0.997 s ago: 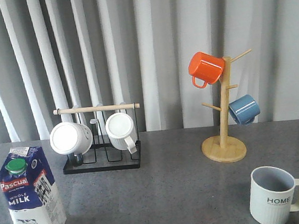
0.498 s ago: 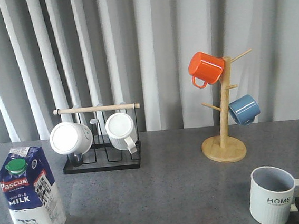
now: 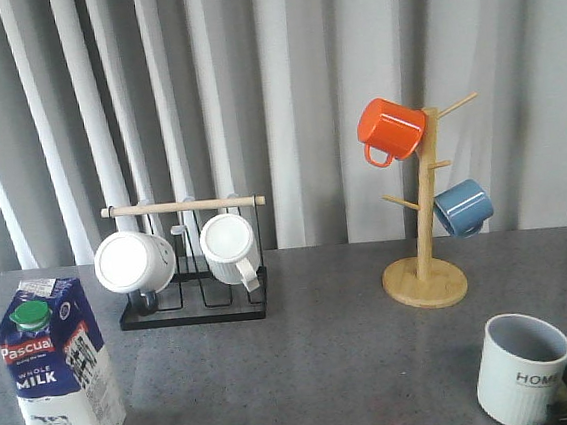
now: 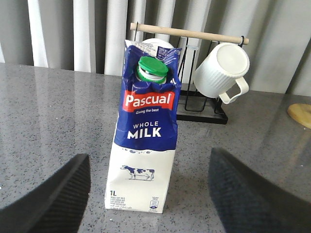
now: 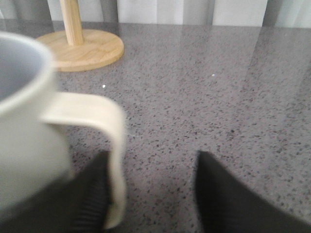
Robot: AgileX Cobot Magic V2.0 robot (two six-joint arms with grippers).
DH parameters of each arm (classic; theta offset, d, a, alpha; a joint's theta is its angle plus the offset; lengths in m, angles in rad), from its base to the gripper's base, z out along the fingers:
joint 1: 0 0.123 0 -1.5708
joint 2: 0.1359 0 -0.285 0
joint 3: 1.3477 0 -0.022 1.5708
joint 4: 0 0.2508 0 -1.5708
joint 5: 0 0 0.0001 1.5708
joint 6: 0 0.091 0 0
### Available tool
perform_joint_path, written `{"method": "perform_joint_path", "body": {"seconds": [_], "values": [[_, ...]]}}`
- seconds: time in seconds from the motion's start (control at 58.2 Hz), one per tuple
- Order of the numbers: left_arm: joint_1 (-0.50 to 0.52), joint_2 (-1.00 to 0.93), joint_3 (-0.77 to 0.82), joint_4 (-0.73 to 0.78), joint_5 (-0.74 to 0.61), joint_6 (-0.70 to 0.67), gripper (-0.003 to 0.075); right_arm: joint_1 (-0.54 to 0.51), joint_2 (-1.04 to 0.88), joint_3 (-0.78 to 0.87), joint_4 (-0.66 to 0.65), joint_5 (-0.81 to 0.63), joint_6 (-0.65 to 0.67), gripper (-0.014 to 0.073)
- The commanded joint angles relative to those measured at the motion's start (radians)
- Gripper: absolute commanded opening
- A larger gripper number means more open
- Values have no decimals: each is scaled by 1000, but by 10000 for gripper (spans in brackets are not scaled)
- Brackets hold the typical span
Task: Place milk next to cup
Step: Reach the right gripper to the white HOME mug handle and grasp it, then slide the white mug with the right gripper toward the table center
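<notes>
Milk (image 3: pixel 58 372) upright at near left of the grey table (image 3: pixel 318 360), green cap toward the camera, nothing touching it. Left gripper (image 4: pixel 146 194) sits just near of the carton, fingers spread wide, one each side, not in contact.

Cup (image 3: pixel 525 370) at near right, tilted slightly, "HOME" facing front, handle pointing right. Right gripper (image 5: pixel 150 194) at that handle: fingers apart, one finger (image 5: pixel 90 194) touching or just beside the handle.

Far left: black wire rack (image 3: pixel 194 303) holding two white mugs. Far right: wooden mug tree (image 3: pixel 425 259) carrying an orange mug (image 3: pixel 389 130) and a blue mug (image 3: pixel 462 207).
</notes>
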Motion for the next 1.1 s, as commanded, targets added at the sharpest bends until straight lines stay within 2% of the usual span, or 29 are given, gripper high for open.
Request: {"method": "perform_joint_path", "body": {"seconds": [0.0, 0.223, 0.464, 0.619, 0.756, 1.083], "values": [[-1, -3, -34, -3, -73, 1, 504, -7, -31, -21, -24, -75, 4, -5], [-1, -3, -34, -3, -73, 1, 504, 0, -44, -21, -80, -78, 68, -9], [-1, -3, -34, -3, -73, 1, 504, 108, -140, -23, -41, -31, 81, -4], [-1, -3, -34, -3, -73, 1, 504, 267, -183, -73, 137, 88, 19, -4], [-1, -3, -34, -3, -73, 1, 504, 423, -179, -128, 321, 127, -64, -4], [-1, -3, -34, -3, -73, 1, 504, 686, -76, -197, 775, 23, -374, -4]]}}
